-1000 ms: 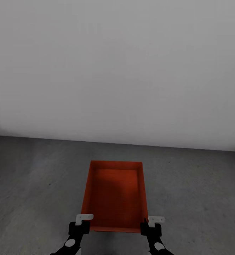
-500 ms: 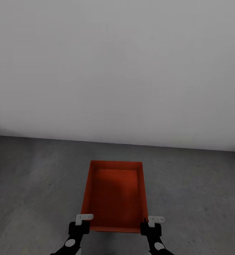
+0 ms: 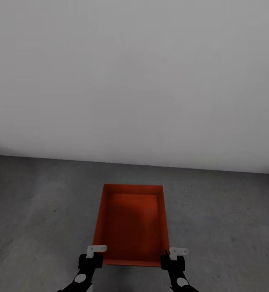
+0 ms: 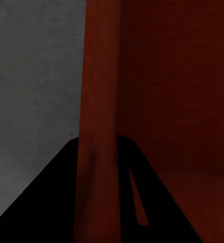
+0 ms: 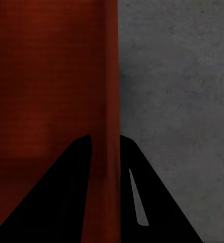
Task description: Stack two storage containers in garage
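**Container held at both near corners, over garage floor**

Left gripper [image 3: 95, 252] clamped across the left side wall of the storage container [image 3: 131, 221], near its closest corner; seen in the left wrist view as dark fingers [image 4: 51, 202] straddling the orange-red wall [image 4: 99, 101]. Right gripper [image 3: 174, 254] closed the same way on the opposite wall [image 5: 111, 76], one finger [image 5: 56, 197] inside, one outside. Bin stretching straight ahead from between both grippers, open side up, nothing inside. Beyond and to either side, dark grey concrete floor [image 3: 223, 211]; farther ahead, a pale grey wall [image 3: 134, 81]. Cannot tell whether the bin's base touches the floor or hangs just above it.

Risks from here, as judgement: thin smooth walls pinched only at the near end, so far end liable to droop or slip out. Uneven release likely to twist the bin askew, spoiling a later stack. Second container still to fetch.
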You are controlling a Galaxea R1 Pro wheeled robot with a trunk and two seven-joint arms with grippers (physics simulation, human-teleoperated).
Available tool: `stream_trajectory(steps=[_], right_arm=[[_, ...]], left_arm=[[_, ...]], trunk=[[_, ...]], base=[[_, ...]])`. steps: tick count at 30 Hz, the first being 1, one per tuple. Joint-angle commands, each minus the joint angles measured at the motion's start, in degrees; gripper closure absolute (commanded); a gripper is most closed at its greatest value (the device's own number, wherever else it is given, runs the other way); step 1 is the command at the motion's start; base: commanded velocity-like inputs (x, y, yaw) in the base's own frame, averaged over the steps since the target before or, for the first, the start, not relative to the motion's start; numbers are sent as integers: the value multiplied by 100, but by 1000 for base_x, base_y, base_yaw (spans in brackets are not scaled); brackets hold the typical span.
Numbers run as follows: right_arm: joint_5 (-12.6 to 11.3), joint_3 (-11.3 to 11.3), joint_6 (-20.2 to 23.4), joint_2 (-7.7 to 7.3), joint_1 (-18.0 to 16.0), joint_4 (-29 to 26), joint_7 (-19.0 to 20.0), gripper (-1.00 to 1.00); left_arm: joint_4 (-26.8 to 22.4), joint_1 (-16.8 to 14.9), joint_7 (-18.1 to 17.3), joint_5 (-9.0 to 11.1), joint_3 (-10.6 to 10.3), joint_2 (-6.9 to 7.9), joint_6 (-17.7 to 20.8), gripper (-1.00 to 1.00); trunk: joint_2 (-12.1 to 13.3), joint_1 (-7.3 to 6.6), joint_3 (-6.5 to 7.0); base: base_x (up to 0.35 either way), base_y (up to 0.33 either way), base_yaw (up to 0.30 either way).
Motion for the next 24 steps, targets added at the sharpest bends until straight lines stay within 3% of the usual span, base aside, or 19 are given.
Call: stream_trajectory(steps=[1, 24], right_arm=[[106, -96, -52, 1, -6, -377, 72, 100], [106, -100, -52, 1, -5, -378, 72, 100]], left_arm=[[18, 0, 65, 32, -9, 8, -8, 100], [18, 0, 65, 34, -9, 6, -8, 100]], trunk=[[-5, 1, -5], [-5, 1, -5]], base=[[0, -23, 0], [0, -2, 0]])
